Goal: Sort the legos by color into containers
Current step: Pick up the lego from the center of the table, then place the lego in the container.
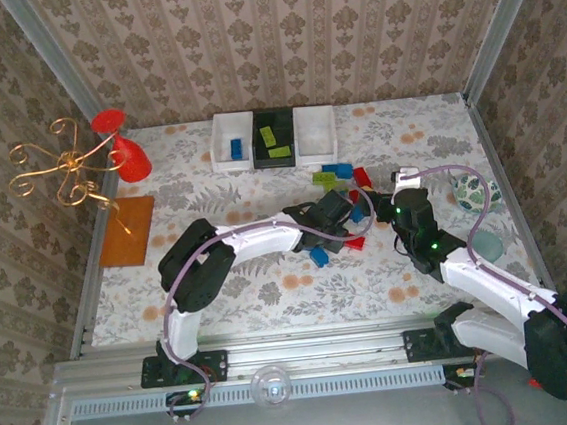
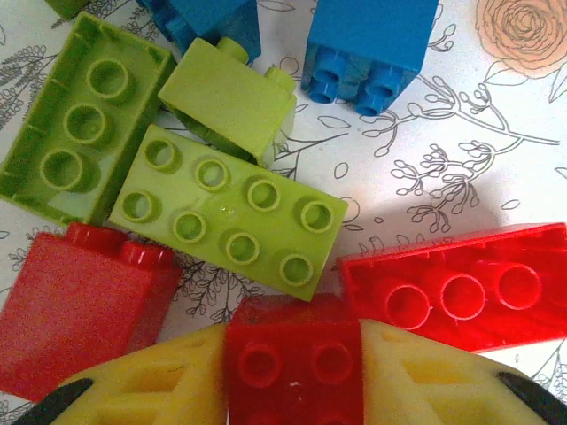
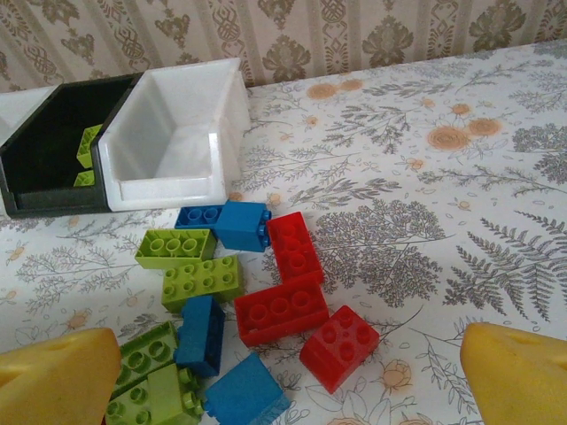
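Left gripper (image 2: 292, 376) is clamped on a small red brick (image 2: 292, 350), studs up. The yellow pads (image 2: 151, 385) press against both its sides.

Just ahead of the jaws and touching the held brick's far edge is a lime 2x4 brick (image 2: 226, 212), studs up. Ahead-right and just beside the held one is a long red brick (image 2: 461, 288), hollow side up. Ahead-left is a red block (image 2: 80, 310) with its studs pointing away from the jaws.

Farther ahead-left is an upturned lime brick (image 2: 80, 115), with a small lime brick (image 2: 230, 93) next to it. Far ahead-right is a blue brick (image 2: 372, 44) with its studs toward the jaws.

Right gripper (image 3: 288, 381) is spread wide and grips nothing. Its yellow fingers (image 3: 53, 376) sit well apart at either side.

Loose legos lie on the floral table (image 3: 425, 221) between and just ahead of those jaws:
- a red 2x2 (image 3: 339, 347)
- a red hollow-side-up brick (image 3: 282, 308)
- a blue brick on end (image 3: 201, 335)
- a lime pair (image 3: 202, 282)

Far ahead-left of the right jaws is a white bin (image 3: 177, 177). A black bin (image 3: 53, 204) touches its left side and holds lime bricks (image 3: 89, 142).

From above, a third bin, the left white bin (image 1: 219, 143), closes the row beyond both grippers. It holds one blue piece (image 1: 237, 149).
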You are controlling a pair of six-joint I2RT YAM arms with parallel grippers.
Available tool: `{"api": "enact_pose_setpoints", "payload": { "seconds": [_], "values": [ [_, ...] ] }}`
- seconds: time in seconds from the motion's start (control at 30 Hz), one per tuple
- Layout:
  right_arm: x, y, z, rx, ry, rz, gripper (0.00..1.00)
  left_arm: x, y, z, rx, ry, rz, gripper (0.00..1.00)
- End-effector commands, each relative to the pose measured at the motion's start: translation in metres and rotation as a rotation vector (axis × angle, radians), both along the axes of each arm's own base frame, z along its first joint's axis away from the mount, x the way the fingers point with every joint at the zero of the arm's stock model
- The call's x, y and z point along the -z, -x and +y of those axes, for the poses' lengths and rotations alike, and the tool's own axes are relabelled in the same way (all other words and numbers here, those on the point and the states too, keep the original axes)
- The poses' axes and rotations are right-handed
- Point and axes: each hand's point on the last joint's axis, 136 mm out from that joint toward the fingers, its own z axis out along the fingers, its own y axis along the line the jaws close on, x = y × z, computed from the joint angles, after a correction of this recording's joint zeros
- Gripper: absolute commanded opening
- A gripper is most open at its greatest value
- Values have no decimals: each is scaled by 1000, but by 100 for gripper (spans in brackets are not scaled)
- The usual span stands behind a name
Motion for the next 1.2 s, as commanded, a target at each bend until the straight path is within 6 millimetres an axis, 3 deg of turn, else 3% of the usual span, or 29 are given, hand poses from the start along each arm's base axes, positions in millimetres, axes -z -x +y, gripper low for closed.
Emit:
{"api": "enact_pose_setpoints", "payload": {
  "seconds": [0.0, 0.23, 0.33, 0.5, 0.6, 0.7, 0.8, 1.0, 1.03, 1.17],
  "values": [
    [1, 1, -4, 18, -7, 4, 100, -17, -6, 13, -21, -7, -61, 38],
    [2, 0, -3, 17, -7, 7, 100, -78, -34, 50, -117, 187, -131, 34],
    [4, -1, -3, 14, -8, 12, 100, -102, -65, 89, -217, 239, -179, 33],
    [6, -2, 5, -20, -21, 15, 100, -132, -133, 163, -416, 271, -283, 33],
    [6, -4, 17, -73, -18, 23, 100, -140, -173, 193, -506, 282, -325, 33],
    [6, -6, 31, -122, 0, 31, 100, -143, -205, 204, -539, 307, -320, 33],
    [10, -7, 40, -145, 6, 45, 100, -144, -228, 198, -531, 326, -317, 34],
    [19, -10, 44, -151, 14, 74, 100, -147, -263, 150, -458, 393, -292, 34],
    [20, -10, 43, -148, 17, 75, 100, -146, -260, 128, -419, 397, -289, 34],
    [18, -9, 41, -135, 21, 70, 100, -138, -274, 84, -359, 423, -275, 36]
  ]
}}
